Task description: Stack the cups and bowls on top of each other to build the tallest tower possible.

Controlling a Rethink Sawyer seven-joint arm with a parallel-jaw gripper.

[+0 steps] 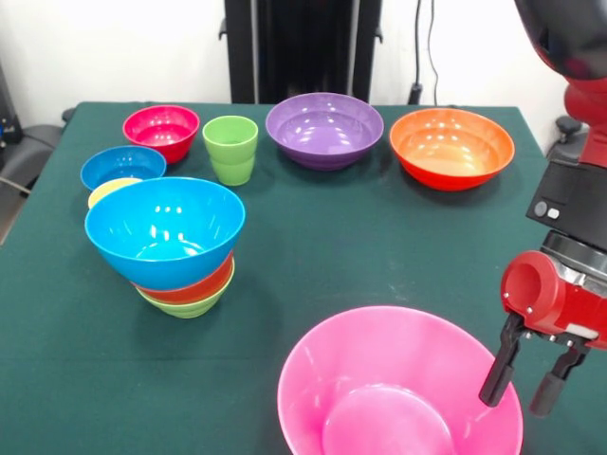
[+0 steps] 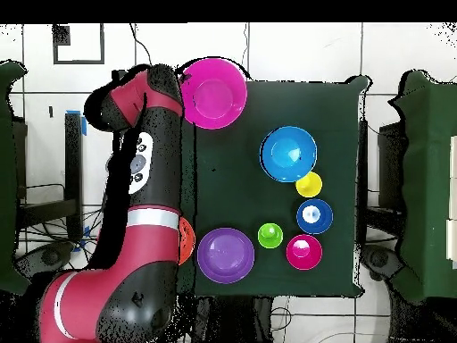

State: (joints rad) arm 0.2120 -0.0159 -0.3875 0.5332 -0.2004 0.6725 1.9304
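While the gripper (image 1: 531,381) hangs with its jaws spread and empty at the right rim of the large glossy pink plastic bowl (image 1: 398,398), which sits at the near edge of the green tabletop (image 1: 379,246), a good grasp likely means straddling that rim. The nested tower (image 1: 166,232), topped by the light blue bowl, stands well apart to the left.

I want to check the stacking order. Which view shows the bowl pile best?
The front view: the pile shows from the side, light blue over orange-red over green. From overhead, only the light blue bowl on top shows.
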